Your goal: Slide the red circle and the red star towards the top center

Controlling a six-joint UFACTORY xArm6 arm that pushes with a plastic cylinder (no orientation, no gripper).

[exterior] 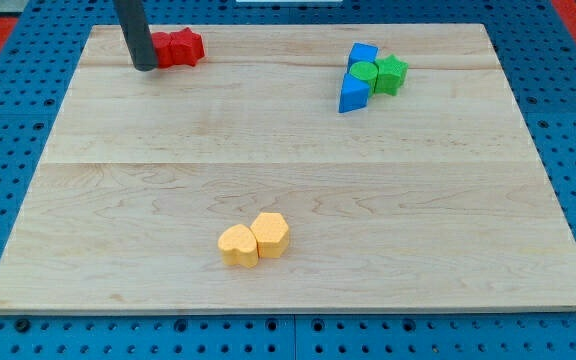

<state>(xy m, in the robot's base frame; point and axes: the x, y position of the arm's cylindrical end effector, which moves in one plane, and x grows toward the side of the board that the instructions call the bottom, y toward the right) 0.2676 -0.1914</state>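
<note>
My tip (pixel 145 67) is a bare rod with no fingers to open or close. It rests on the table (pixel 288 170) near the view's top left, touching the left side of two red blocks (pixel 178 47). They are pressed together; the star is on the right.

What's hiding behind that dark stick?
My tip rests at the left end of the red blocks. The red star shows clearly to its right. More red pokes out beside the rod, likely the red circle, and the rod covers only its left edge.
</note>
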